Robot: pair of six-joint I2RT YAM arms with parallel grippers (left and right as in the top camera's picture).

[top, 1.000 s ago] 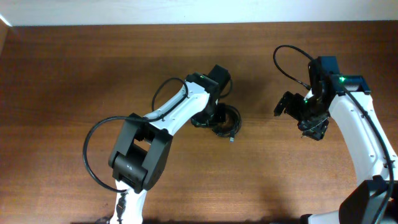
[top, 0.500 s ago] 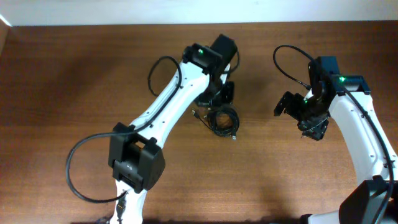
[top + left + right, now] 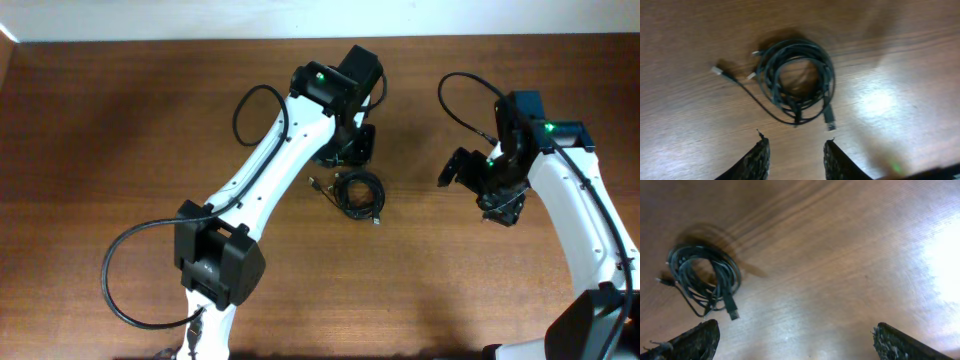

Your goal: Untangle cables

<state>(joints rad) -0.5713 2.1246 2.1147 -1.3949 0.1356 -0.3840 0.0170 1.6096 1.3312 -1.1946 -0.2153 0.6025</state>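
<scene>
**One bundle, nearest your left hand**

The cables (image 3: 360,193) lie as one loose coil on the bench (image 3: 120,120), free of both hands. Your left hand (image 3: 354,150) hangs just beside it, fingers partly apart and empty. In its wrist view the coil (image 3: 797,82) sits straight ahead of the fingertips, with one plug end (image 3: 716,70) trailing off to the left. Your right hand (image 3: 475,188), spread wide and empty, is well apart, so the left looks better placed.
</scene>
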